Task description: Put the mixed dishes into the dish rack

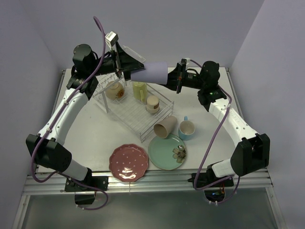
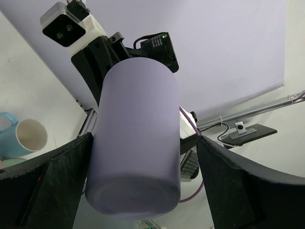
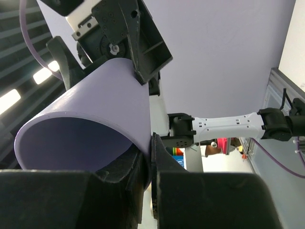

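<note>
Wide-spread left jaws face clamped right jaws.

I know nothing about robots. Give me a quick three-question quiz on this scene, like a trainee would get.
1. True or false: the lavender cup stands in the dish rack.
2. Which end effector pinches the cup's rim? A) left B) right C) neither
3. How many plates lie outside the rack?
Key: 1. False: it is held in the air. 2. B: the right end effector is shut on the rim; the left end effector is open around the base. 3. Two: the pink dotted plate and the mint-green plate.
</note>
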Robot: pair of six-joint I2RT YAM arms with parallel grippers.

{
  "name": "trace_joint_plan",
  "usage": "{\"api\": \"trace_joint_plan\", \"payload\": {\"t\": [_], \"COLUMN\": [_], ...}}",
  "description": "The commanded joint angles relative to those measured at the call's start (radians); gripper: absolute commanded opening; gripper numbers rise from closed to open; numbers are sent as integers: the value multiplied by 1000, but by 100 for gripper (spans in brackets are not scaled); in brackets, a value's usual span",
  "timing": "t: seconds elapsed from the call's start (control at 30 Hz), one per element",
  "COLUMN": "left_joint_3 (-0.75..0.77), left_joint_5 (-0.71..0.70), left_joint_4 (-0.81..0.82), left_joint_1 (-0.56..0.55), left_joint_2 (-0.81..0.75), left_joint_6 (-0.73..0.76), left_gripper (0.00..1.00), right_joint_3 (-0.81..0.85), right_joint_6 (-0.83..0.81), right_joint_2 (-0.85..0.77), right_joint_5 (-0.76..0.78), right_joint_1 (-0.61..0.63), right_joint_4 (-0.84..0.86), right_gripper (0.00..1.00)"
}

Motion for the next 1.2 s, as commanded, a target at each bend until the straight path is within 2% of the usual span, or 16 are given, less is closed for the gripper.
{"api": "trace_joint_plan", "payload": {"t": [0.0,0.27,0.37,0.47,0.57,0.67,0.7,0.73,0.77,0.8,0.83,0.87,1.0,1.07,1.13,1.17], "left_joint_3": [-13,1,7,24,28,36,39,42,53,59,68,93,171,220,286,395], "left_joint_5": [34,36,36,34,31,20,14,8,0,-10,-18,-26,-93,-122,-229,-289], "left_joint_4": [76,71,73,67,68,35,21,-16,-42,-68,-99,-193,-453,-625,-808,-1045], "left_joint_1": [-1,-10,-10,-10,-10,-10,-10,-10,-10,-10,-8,-5,22,42,67,68], "left_joint_2": [-55,-50,-43,-32,-26,-17,-17,-17,-15,-14,-11,-5,5,5,34,58], "left_joint_6": [5,26,23,21,17,29,44,53,66,72,98,118,251,306,440,505], "left_gripper": [94,92,91,87,78,46,24,13,5,0,0,0,0,0,0,0], "right_joint_3": [-6,-8,26,-3,9,6,6,9,12,16,35,47,121,118,125,142], "right_joint_6": [24,84,15,46,12,17,23,21,17,-6,-32,-67,-367,-486,-586,-718], "right_joint_2": [-11,0,5,0,-2,0,1,4,11,12,12,9,-17,-53,-80,-97], "right_joint_5": [53,55,49,50,49,49,47,47,40,35,33,33,65,93,151,180], "right_joint_1": [-9,-4,-1,-1,0,0,0,0,0,-1,-3,-9,-53,-102,-153,-164], "right_joint_4": [40,85,-12,34,-13,5,22,25,25,13,-12,-56,-417,-510,-672,-746], "right_gripper": [0,0,0,0,0,0,0,1,11,36,47,63,96,98,99,100]}}
